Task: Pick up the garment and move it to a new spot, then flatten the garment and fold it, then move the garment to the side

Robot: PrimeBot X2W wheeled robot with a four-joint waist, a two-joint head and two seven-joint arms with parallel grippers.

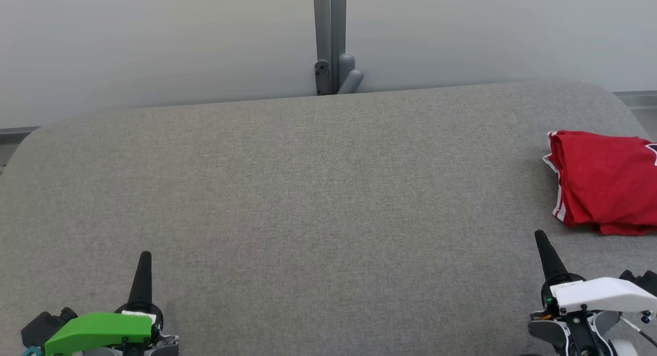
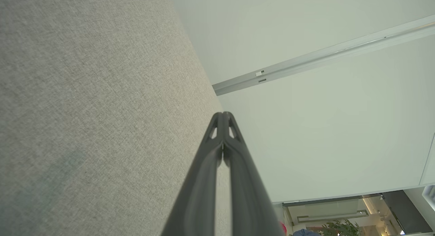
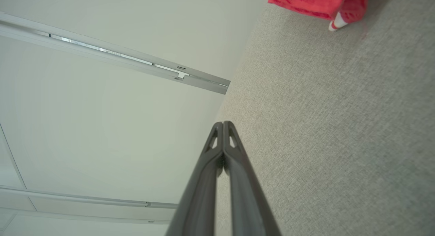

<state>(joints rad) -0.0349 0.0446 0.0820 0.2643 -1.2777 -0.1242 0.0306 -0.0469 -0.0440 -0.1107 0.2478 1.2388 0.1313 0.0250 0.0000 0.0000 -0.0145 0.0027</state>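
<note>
The grey fabric-covered worktop carries the red, white-trimmed fabric garment, folded at its right edge. Expect light, limp, non-slip cloth: grip a doubled edge or corner, not the middle. The left hand and right hand rest at the near edge, fingers pressed together, empty. The head view gives the garment's outline; the right wrist view details its trimmed hem.
</note>
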